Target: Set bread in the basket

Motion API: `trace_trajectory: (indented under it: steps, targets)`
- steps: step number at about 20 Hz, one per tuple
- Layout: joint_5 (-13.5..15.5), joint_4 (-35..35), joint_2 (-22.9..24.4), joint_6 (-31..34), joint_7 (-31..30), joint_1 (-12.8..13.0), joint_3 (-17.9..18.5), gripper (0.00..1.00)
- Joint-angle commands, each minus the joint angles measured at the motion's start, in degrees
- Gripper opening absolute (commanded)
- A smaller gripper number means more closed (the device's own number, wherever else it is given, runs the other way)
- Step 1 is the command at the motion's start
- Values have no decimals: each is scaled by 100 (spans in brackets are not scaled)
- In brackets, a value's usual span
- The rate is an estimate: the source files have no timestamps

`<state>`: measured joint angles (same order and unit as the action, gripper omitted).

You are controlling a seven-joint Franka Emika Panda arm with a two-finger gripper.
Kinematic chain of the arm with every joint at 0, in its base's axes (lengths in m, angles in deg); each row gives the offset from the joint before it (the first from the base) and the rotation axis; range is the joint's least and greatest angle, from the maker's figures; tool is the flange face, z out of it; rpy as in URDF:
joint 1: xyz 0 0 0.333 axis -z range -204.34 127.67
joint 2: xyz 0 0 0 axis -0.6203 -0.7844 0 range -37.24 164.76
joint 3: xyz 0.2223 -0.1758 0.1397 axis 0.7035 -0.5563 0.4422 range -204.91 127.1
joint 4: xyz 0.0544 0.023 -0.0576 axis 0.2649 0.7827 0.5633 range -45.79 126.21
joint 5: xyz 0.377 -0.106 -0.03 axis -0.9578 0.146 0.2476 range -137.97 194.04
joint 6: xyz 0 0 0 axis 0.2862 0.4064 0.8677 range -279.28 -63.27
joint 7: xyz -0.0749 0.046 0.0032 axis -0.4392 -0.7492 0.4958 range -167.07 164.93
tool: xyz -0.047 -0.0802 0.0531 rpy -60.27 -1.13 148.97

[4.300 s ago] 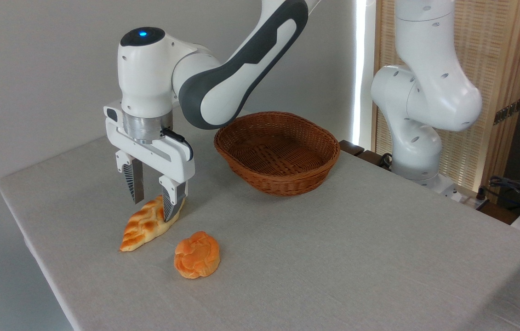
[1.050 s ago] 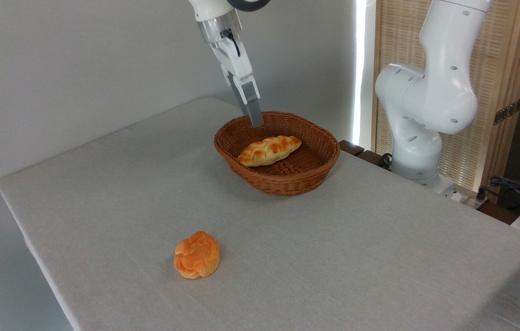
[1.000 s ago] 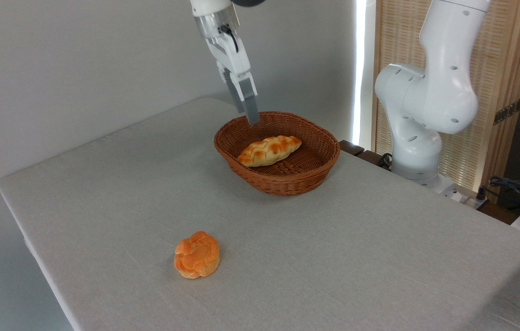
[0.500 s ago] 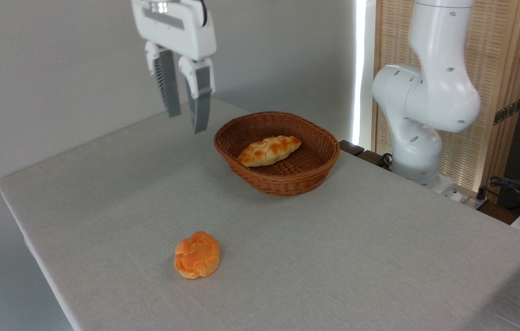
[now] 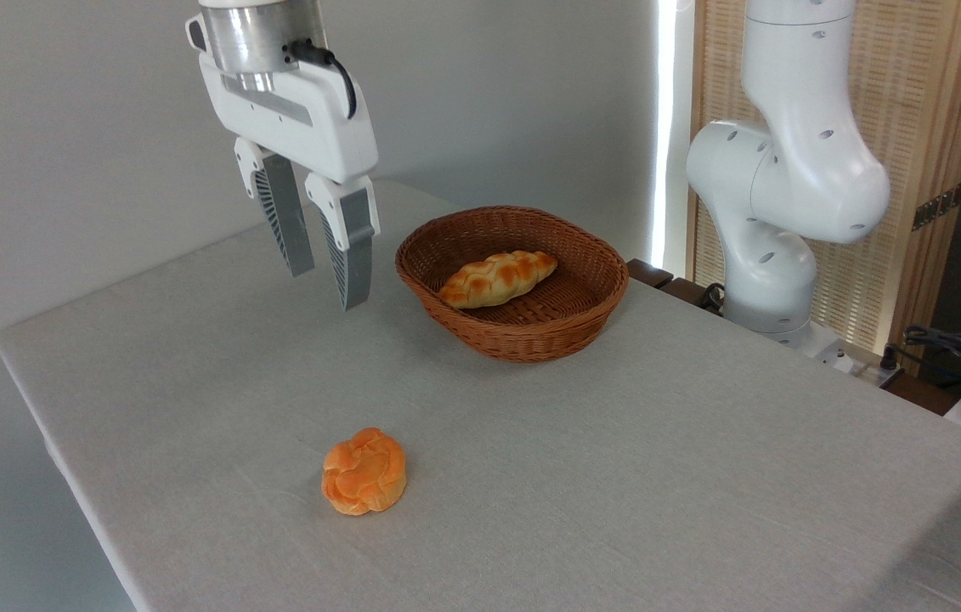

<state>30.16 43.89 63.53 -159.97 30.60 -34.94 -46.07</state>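
Camera view, fixed, looking across a grey table (image 5: 616, 476). Gripper (image 5: 330, 287) hangs in the air left of the basket (image 5: 531, 336), well above the cloth, pointing down with a slight tilt toward the lower right. Fingers (image 5: 288, 225) apart, a clear gap between them, nothing held. Silver wrist flange and a black cable show at the top of the picture; the rest of the arm runs out of view there. Arm base (image 5: 773, 238) stands off the table's far right corner, white, bulky, upright.

Bread (image 5: 497, 278) lies inside the basket, on its floor, long axis running lower left to upper right, left tip near the near-left wall. Basket sits toward the back of the table, close to the far edge, apart from the gripper.

Round orange bun (image 5: 364, 471) rests on the cloth toward the front left, well apart from basket and gripper, roughly below the gripper in the picture.

Left table edge runs diagonally from mid-left toward the bottom; bun sits nearer that edge than the basket does. Broad bare cloth to the right and front. Grey wall behind; slatted wooden screen (image 5: 913, 153) at far right.
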Motion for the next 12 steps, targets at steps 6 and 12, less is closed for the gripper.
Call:
trace_trajectory:
  steps: [6, 12]
  targets:
    - [-37, -148, -39, 33, 367, 258, 628, 100]
    - [-63, -148, -39, 60, 375, 319, 655, 100]
